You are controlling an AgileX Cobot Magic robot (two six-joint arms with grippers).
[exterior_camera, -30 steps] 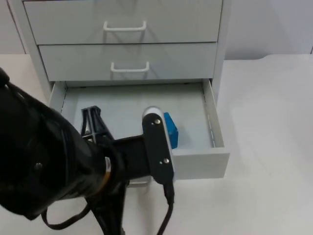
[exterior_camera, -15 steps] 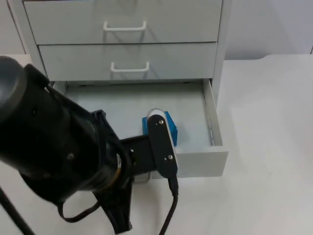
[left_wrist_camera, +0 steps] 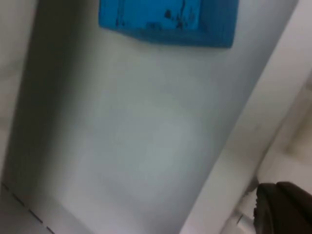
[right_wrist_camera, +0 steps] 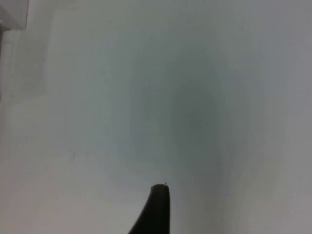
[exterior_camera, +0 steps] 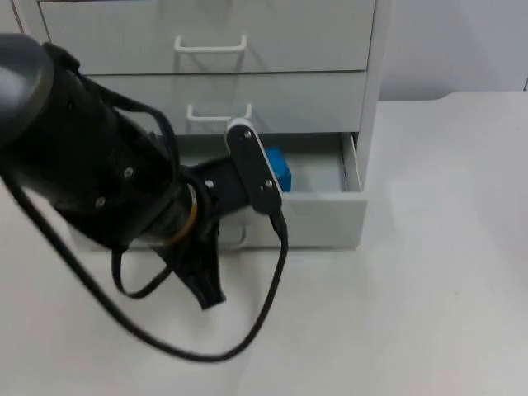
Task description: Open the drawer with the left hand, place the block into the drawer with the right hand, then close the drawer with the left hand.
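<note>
The left gripper (exterior_camera: 210,247) sits at the front panel of the bottom drawer (exterior_camera: 318,216) of the white cabinet, hidden beneath the bulky black left arm (exterior_camera: 99,173); whether its fingers are spread or closed, and whether they have hold of anything, cannot be told. In the left wrist view a black fingertip (left_wrist_camera: 282,207) stands beside the drawer's white front wall, and the small blue rectangular block (left_wrist_camera: 168,19) lies on the pale drawer floor (left_wrist_camera: 131,136). Seen from the top, the block (exterior_camera: 276,169) lies inside the drawer, at about 1 o'clock from the gripper. The drawer stands partly open. Above it, at 12 o'clock, are two shut drawers with white bar handles (exterior_camera: 219,115). The right gripper (right_wrist_camera: 155,209) waits over the bare white table top (right_wrist_camera: 185,97), its opening not discernible.
</note>
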